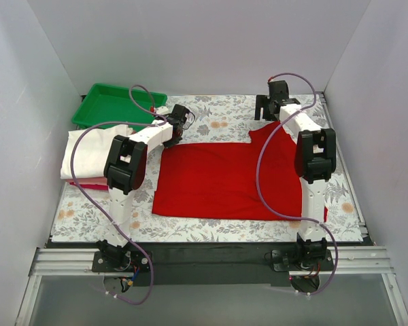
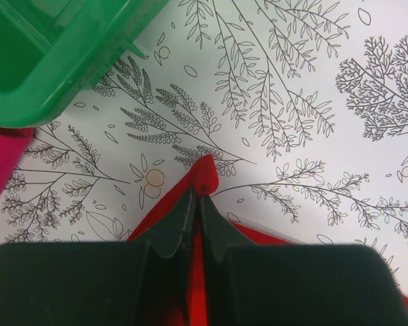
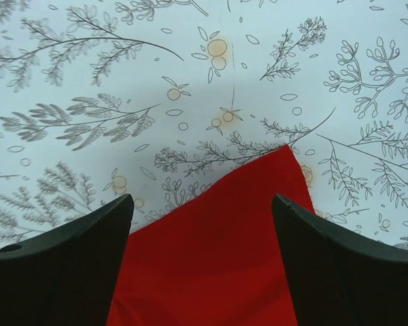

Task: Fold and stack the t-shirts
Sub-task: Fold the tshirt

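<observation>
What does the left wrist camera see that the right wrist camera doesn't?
Only the left wrist view shows a corner of the green tray, a bit of pinkish-red cloth at the left edge, and jaws pinched shut on a tip of the red t-shirt. Only the right wrist view shows jaws spread wide open, with a different corner of that shirt between them, gripping nothing. Both show the red shirt lying on the floral table cover.
</observation>
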Tool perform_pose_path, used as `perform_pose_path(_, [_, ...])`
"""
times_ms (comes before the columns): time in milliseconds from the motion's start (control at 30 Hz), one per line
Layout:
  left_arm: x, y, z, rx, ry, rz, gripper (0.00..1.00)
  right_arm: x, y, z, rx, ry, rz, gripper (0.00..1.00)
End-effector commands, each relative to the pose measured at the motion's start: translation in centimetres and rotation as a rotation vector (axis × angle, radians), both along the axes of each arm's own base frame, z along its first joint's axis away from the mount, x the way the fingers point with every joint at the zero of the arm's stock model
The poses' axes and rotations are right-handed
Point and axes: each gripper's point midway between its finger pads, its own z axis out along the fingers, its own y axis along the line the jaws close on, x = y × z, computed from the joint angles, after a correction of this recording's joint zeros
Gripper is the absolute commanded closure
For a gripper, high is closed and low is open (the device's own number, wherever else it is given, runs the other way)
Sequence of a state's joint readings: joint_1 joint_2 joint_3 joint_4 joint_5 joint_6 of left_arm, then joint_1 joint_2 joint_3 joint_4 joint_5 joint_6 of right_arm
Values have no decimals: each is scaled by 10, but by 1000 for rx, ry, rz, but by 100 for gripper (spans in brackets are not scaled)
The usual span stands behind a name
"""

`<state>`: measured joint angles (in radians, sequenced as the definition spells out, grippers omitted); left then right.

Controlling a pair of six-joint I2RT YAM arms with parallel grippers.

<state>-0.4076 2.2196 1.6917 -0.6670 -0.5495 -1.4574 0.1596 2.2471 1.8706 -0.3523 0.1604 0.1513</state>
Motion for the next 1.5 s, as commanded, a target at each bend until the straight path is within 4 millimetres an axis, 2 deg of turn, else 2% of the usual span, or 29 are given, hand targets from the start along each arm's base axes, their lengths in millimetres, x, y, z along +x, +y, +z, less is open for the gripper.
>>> perform_pose_path(0, [-19,4,-4,-6,65,-13,100,8,-9,0,-89,14,-31,12])
perform_pose_path(100, [-21,6,-8,7,76,-7,100,-1,-13,-23,-108,69,-55,14])
perform_pose_path(233, [-21,7,-10,8,78,-7,100,-13,-18,-41,-145,113,-74,19])
perform_pose_path(333, [-22,11,-9,28,78,1,100,-18,-19,-47,-159,131,-74,21])
perform_pose_path(367, [-22,12,-9,30,80,4,100,-19,-19,-48,-163,136,-68,25])
perform_pose_path(567, [-21,12,-7,16,68,2,100,-27,-22,-53,-172,159,-81,38])
perform_pose_path(633, [-21,11,-6,14,68,-3,100,-28,-22,-51,-169,159,-86,46])
perform_pose_path(667, [-20,11,-5,12,63,-2,100,-29,-20,-49,-161,155,-81,58])
perform_pose_path(733, [-19,9,-4,7,58,-5,100,-28,-19,-46,-148,150,-82,72])
perform_pose_path(767, [-19,9,-3,5,56,-7,100,-26,-17,-42,-139,141,-77,89])
perform_pose_path(867, [-18,8,0,0,49,-10,100,-16,-13,-27,-134,103,-59,99])
perform_pose_path(933, [-17,7,3,-6,42,-11,100,-16,-12,-18,-137,87,-64,99])
perform_pose_path(967, [-16,7,7,-11,35,-10,100,-16,-12,-5,-135,64,-70,99])
perform_pose_path(1033, [-15,5,12,-21,20,-14,100,-23,-15,1,-133,57,-87,99])
perform_pose_path(1067, [-15,5,15,-26,15,-16,100,-26,-15,16,-118,31,-100,99])
perform_pose_path(1100, [-15,4,17,-33,9,-21,100,-34,-15,11,-118,39,-106,99])
perform_pose_path(1133, [-15,3,19,-36,4,-22,100,-37,-17,15,-114,31,-116,99])
perform_pose_path(1167, [-19,4,23,-41,0,-25,100,-42,-18,32,-101,-3,-137,99])
perform_pose_path(1200, [-18,2,25,-57,-12,-31,100,-45,-18,36,-94,-20,-141,99])
perform_pose_path(1233, [-19,1,27,-62,-19,-45,100,-57,-20,27,-96,-3,-138,99])
perform_pose_path(1267, [-22,2,26,-66,-20,-48,100,-62,-20,42,-81,-35,-142,99])
perform_pose_path(1300, [-22,2,33,-70,-35,-44,100,-65,-20,46,-74,-53,-143,99])
perform_pose_path(1333, [-23,3,36,-69,-43,-40,100,-76,-23,38,-77,-33,-144,99])
perform_pose_path(1367, [-24,4,37,-68,-45,-41,100,-81,-24,52,-72,-58,-150,99])
perform_pose_path(1400, [-27,5,37,-69,-48,-41,100,-86,-25,54,-66,-64,-159,99])
perform_pose_path(1433, [-28,3,42,-81,-56,-46,100,-96,-28,47,-68,-47,-162,99])
perform_pose_path(1467, [-29,3,44,-86,-58,-50,100,-102,-30,61,-61,-75,-172,99])
